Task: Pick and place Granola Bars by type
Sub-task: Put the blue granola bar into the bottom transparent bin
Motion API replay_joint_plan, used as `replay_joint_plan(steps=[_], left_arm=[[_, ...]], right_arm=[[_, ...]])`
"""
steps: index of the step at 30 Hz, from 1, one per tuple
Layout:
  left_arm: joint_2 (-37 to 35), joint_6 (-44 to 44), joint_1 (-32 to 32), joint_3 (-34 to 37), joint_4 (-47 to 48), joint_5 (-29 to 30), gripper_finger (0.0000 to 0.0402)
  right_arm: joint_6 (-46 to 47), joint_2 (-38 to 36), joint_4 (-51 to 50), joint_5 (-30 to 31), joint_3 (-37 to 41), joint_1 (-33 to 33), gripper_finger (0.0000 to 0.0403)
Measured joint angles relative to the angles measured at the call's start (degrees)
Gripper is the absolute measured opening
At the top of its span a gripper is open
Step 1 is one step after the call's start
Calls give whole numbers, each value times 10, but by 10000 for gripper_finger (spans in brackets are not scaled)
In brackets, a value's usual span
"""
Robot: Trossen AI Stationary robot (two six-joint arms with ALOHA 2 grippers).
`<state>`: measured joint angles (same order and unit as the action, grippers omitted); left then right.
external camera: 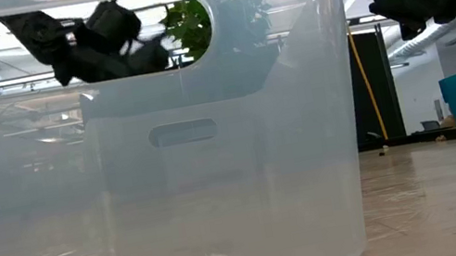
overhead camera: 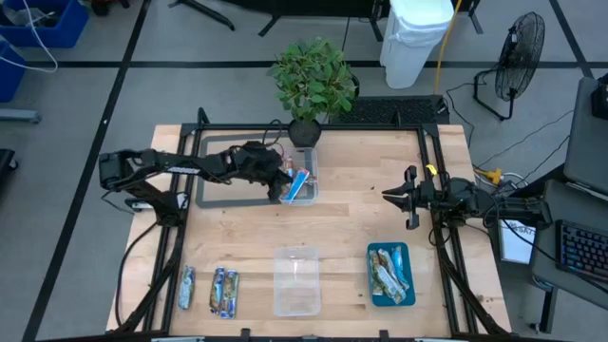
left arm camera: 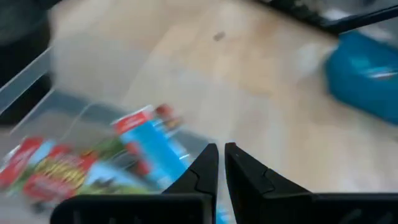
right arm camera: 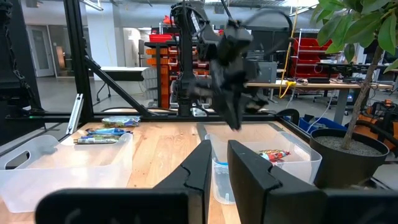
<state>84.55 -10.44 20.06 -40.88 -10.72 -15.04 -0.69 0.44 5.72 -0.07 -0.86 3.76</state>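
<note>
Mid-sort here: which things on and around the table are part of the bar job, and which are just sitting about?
Job:
- loose bars at the near left edge
- far tub with red-blue bars, left gripper over it
- near tub
- teal tray with bars
- right gripper, waiting mid-right

Lying about:
- plant
- fan
- white bin

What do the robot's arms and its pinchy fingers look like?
Both arms are black, built from chunky jointed segments. The left gripper and right gripper each end in two slim, dark, pointed fingers. Black cables trail from the arm bases. No stickers or markings are readable.
</note>
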Motion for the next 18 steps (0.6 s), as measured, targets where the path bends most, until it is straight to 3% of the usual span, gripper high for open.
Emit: replay_joint_plan(steps=[10,18], left_arm=[[-170,85,-32,0,106,-12,8],[-251,86,-59,0,198,87,30]], right_arm=[[0,0,0,0,0,0,44],[0,0,0,0,0,0,45]])
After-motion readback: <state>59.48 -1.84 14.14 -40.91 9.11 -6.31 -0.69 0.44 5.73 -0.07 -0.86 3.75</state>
